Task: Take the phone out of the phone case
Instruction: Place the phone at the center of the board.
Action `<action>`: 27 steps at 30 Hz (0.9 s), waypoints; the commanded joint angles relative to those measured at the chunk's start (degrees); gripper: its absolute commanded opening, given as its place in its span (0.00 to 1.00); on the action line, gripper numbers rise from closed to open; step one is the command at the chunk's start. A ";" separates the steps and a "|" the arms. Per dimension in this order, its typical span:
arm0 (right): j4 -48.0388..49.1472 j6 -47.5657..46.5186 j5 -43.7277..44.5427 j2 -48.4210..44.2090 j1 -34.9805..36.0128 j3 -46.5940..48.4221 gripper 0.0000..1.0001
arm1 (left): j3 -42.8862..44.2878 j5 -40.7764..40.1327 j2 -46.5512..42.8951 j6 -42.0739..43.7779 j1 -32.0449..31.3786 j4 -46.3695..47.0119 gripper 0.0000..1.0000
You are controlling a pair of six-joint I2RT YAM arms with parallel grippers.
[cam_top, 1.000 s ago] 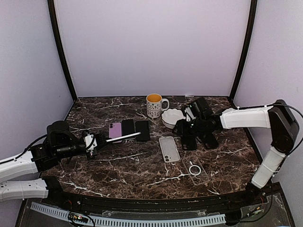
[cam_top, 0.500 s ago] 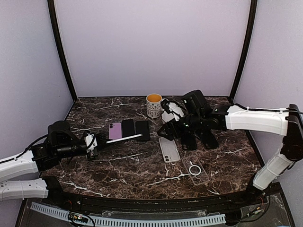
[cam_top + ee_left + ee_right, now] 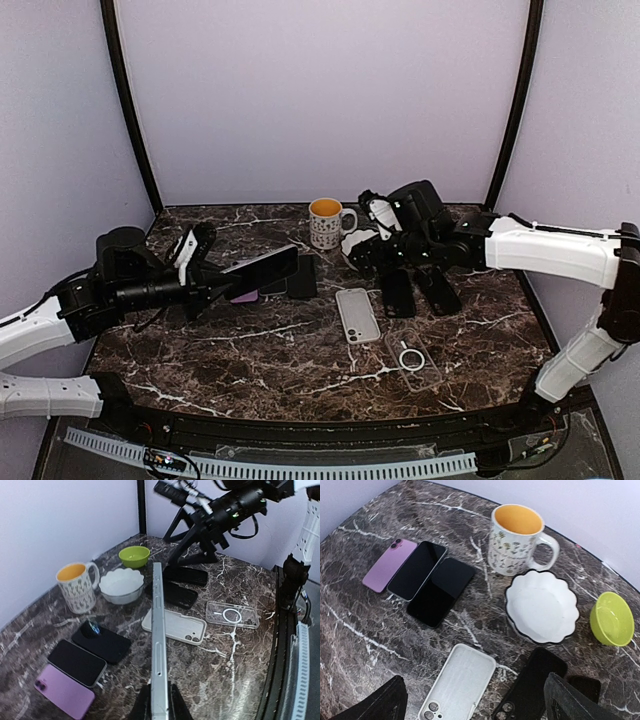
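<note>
My left gripper (image 3: 212,284) is shut on a phone (image 3: 262,266) and holds it in the air above the left of the table. In the left wrist view the phone (image 3: 158,640) shows edge-on, a bare silver side, with the fingers (image 3: 142,706) clamped at its lower end. An empty white phone case (image 3: 357,314) lies flat mid-table, inside up; it also shows in the left wrist view (image 3: 175,626) and the right wrist view (image 3: 460,682). My right gripper (image 3: 372,258) is open and empty, hovering above that case and a black case (image 3: 532,687).
A purple phone (image 3: 390,565) and two black phones (image 3: 417,570) (image 3: 442,591) lie side by side at left centre. A mug (image 3: 327,221), a white bowl (image 3: 541,606) and a green bowl (image 3: 612,618) stand at the back. Black cases (image 3: 398,292) and a clear case (image 3: 412,356) lie right.
My left gripper has lifted the phone higher and tilted it up. My right gripper swung left over the cases, then drew back a little toward the bowl.
</note>
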 commanded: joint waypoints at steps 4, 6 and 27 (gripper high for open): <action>3.23 5.49 3.79 -7.45 -3.46 -3.71 0.96 | -1.15 -4.64 5.99 -39.01 -0.08 3.64 0.00; 4.39 6.13 2.26 -8.28 -3.87 -4.93 0.96 | -4.34 -3.29 6.44 -46.89 -0.02 7.88 0.00; 2.40 7.92 -4.67 -7.09 -3.99 -4.27 0.95 | -7.33 28.47 31.35 -66.42 9.43 25.10 0.00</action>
